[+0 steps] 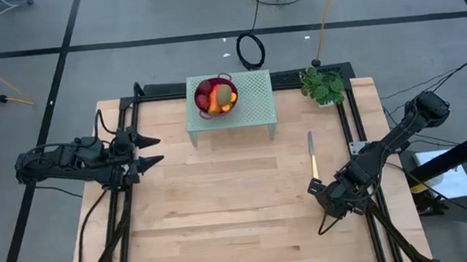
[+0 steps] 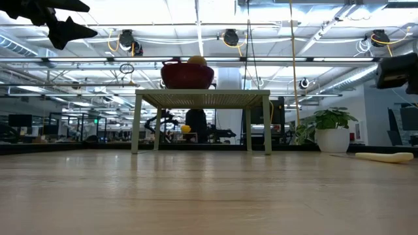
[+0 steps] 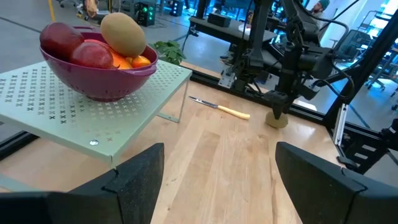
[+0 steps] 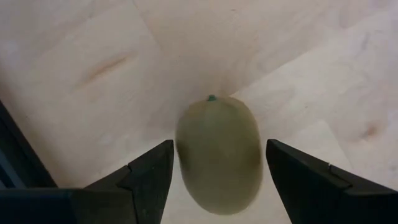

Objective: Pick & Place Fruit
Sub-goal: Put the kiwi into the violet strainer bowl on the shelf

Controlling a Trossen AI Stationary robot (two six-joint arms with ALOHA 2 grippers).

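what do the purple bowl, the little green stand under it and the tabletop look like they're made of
Bowl: looks like purple-coated metal mesh, fine holes and a smooth rolled rim, though perforated plastic is possible. Stand: apparently thin sheet metal painted matte pale green, with rows of small punched cutouts and slim legs. Tabletop: light wood, visible grain and plank seams, low satin sheen.

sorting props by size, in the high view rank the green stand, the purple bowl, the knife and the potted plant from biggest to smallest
1. green stand
2. and 3. potted plant and purple bowl: they look about alike, so unranked
4. knife: as long as either, but far slimmer
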